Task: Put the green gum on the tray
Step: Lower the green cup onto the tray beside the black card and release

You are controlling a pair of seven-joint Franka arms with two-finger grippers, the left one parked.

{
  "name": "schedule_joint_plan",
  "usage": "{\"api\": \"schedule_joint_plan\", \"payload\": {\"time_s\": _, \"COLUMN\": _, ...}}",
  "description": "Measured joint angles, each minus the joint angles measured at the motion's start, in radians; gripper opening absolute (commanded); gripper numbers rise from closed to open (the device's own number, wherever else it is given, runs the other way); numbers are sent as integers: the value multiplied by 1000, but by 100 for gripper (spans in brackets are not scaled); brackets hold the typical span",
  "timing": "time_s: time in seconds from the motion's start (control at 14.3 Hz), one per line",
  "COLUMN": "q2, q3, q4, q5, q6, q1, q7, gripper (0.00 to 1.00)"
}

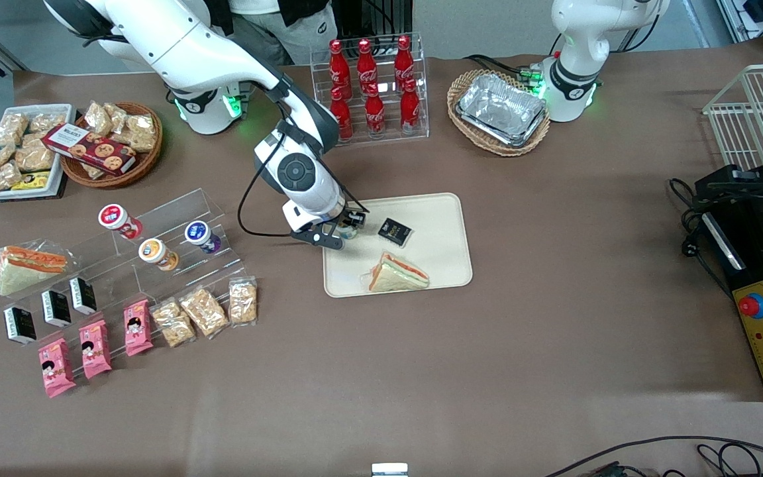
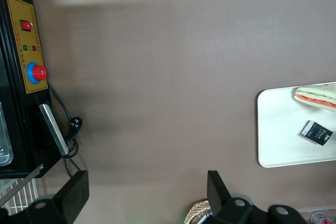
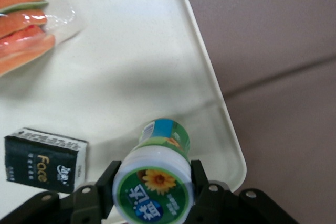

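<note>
- Brown desk (image 1: 421, 371) throughout, crowded; acrylic step rack (image 1: 156, 238) toward the working arm's end carries the red-lidded canister (image 1: 116, 220), orange-lidded canister (image 1: 156, 254) and purple-lidded canister (image 1: 201, 236).
- Gripper (image 1: 345, 230) hangs over the tray (image 1: 448, 218) corner nearest the rack; jaws closed on the green gum (image 3: 155, 187), one finger each side just under the lid.
- Wrist view: canister is tilted, base low over the tray floor; contact can't be confirmed.
- Risk 1: release while tilted or still off the surface → it tips and, being a cylinder, rolls.
- Risk 2: drop point is close to the rim; the rim is low, so a rolling canister could clear it onto the desk.
- Risk 3: black packet (image 1: 395, 231) lies just beside the drop point, sandwich (image 1: 398, 274) nearer the front camera; a roll that way nudges them.
</note>
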Motion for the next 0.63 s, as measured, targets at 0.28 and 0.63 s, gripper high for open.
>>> {"api": "schedule_joint_plan", "payload": {"time_s": 0.28, "q2": -3, "q3": 0, "q4": -4, "q5": 0, "q6": 1, "q1": -2, "q7": 2, "gripper": 100}}
{"api": "schedule_joint_plan", "payload": {"time_s": 0.63, "q2": -98, "q3": -1, "q4": 14, "q5": -2, "q6": -19, "q1": -20, "q7": 2, "gripper": 100}}
